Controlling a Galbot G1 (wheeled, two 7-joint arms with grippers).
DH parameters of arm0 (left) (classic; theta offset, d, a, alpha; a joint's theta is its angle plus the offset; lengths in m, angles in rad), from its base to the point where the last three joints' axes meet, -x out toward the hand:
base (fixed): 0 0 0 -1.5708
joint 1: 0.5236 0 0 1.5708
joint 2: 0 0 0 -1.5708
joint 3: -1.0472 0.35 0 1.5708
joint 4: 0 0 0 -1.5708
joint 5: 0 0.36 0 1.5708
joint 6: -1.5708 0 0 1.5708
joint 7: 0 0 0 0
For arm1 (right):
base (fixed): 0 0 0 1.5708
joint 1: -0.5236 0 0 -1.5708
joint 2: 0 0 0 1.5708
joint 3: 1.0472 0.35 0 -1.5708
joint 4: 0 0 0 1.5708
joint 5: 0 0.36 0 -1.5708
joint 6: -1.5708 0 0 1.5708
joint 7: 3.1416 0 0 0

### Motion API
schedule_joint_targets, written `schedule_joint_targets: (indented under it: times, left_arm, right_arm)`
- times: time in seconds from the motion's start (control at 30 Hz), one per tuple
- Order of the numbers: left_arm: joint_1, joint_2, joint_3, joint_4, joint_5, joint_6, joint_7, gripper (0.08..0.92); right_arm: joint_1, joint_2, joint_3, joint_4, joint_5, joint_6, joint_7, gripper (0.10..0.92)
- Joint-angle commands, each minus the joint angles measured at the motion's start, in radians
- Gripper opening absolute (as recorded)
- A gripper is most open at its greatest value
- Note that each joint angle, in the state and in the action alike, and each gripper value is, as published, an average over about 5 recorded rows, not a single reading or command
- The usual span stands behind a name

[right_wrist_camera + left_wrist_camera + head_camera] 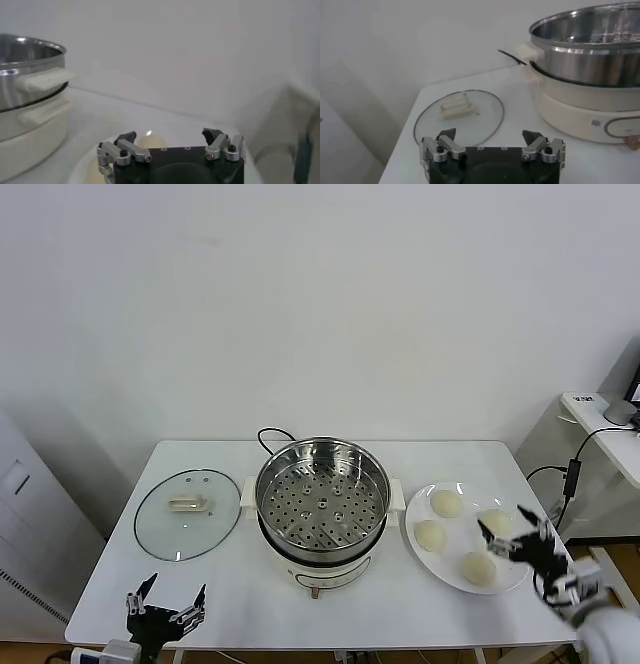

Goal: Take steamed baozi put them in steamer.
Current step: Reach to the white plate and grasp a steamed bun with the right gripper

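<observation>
Buns (463,533) sit on the plate (425,559) at lower right; right end effector (511,536) hovers wide above them, left end effector (166,606) wide at lower left.

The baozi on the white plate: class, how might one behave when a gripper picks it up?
The baozi look smooth and domed, so probably soft and apt to dent. Being rounded, one might roll if nudged. The open right gripper seems wide enough.

Black-bodied left claw (490,142) and right claw (170,140) (silver screwed finger links)
</observation>
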Motion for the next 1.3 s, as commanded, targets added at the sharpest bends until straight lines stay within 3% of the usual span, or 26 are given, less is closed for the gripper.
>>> schedule_joint_targets:
  times: [0.03,0.2,0.37,0.53,0.77,0.97,1.3]
  left_arm:
    - [-0.035,0.004,0.009,0.004,0.012,0.005,0.012,0.823]
    - [-0.026,-0.001,0.001,0.000,0.007,0.000,0.010,0.823]
    - [-0.029,-0.010,-0.003,-0.002,0.005,0.000,0.010,0.823]
    - [-0.032,-0.017,-0.004,0.007,0.005,0.000,0.010,0.823]
    - [-0.031,-0.021,-0.007,0.019,0.006,-0.001,0.010,0.823]
    - [-0.035,-0.023,-0.009,0.032,0.010,0.000,0.010,0.823]
    - [-0.030,-0.022,-0.013,0.041,0.010,-0.001,0.009,0.823]
  right_arm:
    - [0.484,-0.278,-0.073,-0.186,-0.461,-0.020,-0.577,0.823]
    - [0.870,-0.367,-0.427,-0.297,-0.639,0.077,-0.859,0.823]
    - [1.170,-0.403,-0.872,-0.354,-0.683,0.142,-0.931,0.823]
    - [1.287,-0.382,-1.102,-0.405,-0.714,0.206,-0.977,0.823]
    - [1.188,-0.210,-1.023,-0.583,-0.760,0.288,-0.951,0.823]
    - [1.090,-0.050,-0.924,-0.682,-0.805,0.248,-0.871,0.823]
    - [1.062,0.032,-0.886,-0.741,-0.863,0.249,-0.820,0.823]
